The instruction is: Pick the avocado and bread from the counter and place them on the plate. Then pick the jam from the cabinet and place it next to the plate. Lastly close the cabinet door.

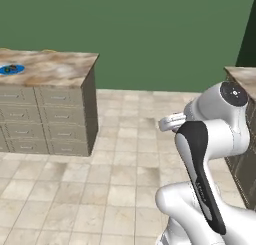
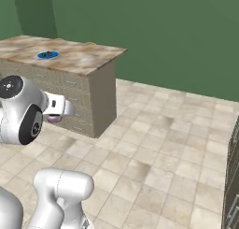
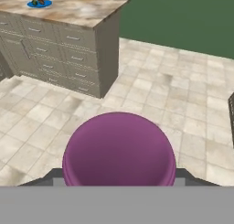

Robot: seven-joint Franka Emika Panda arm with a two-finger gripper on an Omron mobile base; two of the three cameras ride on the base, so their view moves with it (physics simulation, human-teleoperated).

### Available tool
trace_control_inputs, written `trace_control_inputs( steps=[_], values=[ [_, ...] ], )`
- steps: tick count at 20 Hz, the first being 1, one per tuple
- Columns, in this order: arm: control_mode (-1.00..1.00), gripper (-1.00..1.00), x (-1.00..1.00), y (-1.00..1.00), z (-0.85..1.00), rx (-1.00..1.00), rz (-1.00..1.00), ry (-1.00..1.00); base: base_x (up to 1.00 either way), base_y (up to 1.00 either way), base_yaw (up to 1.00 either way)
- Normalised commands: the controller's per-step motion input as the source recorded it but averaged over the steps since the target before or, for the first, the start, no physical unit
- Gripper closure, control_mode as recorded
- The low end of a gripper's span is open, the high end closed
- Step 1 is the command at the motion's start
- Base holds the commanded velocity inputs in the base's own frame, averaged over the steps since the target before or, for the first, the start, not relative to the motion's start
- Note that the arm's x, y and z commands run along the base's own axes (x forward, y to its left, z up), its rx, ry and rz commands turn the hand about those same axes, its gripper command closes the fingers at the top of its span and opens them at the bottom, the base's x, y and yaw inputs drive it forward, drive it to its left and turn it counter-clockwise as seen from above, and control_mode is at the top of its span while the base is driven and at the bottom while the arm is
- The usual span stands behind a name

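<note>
The claw (image 3: 119, 179) is clamped on a round purple-topped thing (image 3: 119, 150), which looks like the jam; its two tips sit on each side of the purple dome in the hand view. In the right base view a bit of purple (image 2: 54, 120) peeks out under the white hand. The flat round bright blue plate (image 3: 39, 3) lies far off on the beige-and-brown marbled stone desk (image 3: 82, 8), and a small dark green lump, the avocado (image 3: 34, 2), and a small brown lump, the bread (image 3: 41, 1), seem to lie on it already. They are too small to be sure. So I think the jam is on its way to the plate. What could go wrong: the way over the tiled floor (image 1: 115, 189) is long, and a bump or fast turn could make the jam slip out and drop. The jam could also be set down too near the desk's edge, or knock the food off the plate. The white arm (image 1: 220, 119) is folded close to its body, elbow up, hand pointing forward and low, well apart from the desk.
</note>
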Motion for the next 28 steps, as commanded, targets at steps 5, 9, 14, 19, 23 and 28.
trace_control_inputs(
  steps=[5,9,14,19,23,28],
  values=[
    [1.00,1.00,0.00,0.00,0.00,0.00,0.00,0.00,0.42,0.33,0.28],
    [1.00,1.00,0.00,0.00,0.00,0.00,0.00,0.00,0.47,0.33,0.27],
    [1.00,1.00,0.00,0.00,0.00,0.00,0.00,0.00,0.53,0.30,0.26],
    [1.00,1.00,0.00,0.00,0.00,0.00,0.00,0.00,0.68,0.25,0.24],
    [1.00,1.00,0.00,0.00,0.00,0.00,0.00,0.00,0.72,0.19,0.21],
    [1.00,1.00,0.00,0.00,0.00,0.00,0.00,0.00,0.69,0.14,0.18]
  ],
)
